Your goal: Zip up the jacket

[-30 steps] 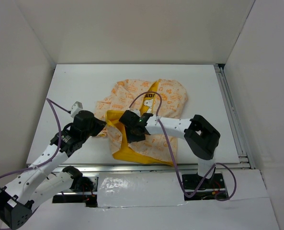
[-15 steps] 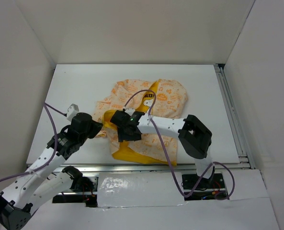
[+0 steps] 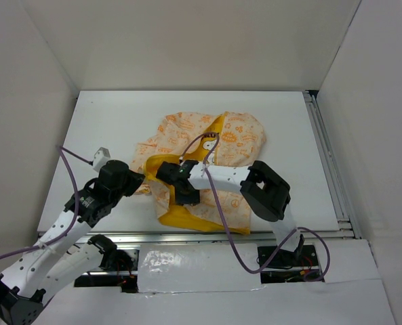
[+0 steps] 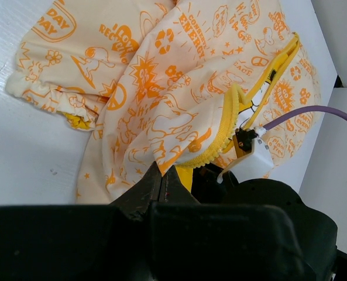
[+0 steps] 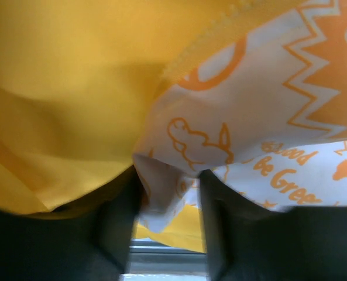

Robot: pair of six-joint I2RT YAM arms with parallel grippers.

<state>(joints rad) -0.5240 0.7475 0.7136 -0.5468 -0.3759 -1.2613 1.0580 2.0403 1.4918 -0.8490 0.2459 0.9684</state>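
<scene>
Pinched shut, the left gripper [image 4: 163, 178] clamps the left edge of the jacket [image 4: 161, 88], just beside the curled yellow zipper strip [image 4: 223, 133]. Close on its right in the overhead view, the right gripper [image 5: 168, 202] closes on a fold of printed cream fabric between its fingers [image 5: 118, 222], with the yellow lining [image 5: 62, 88] bulging above. The jacket lies crumpled and unzipped near the middle of the white table [image 3: 106, 115]. Its front gapes yellow, and its upper part spreads toward the far edge.
</scene>
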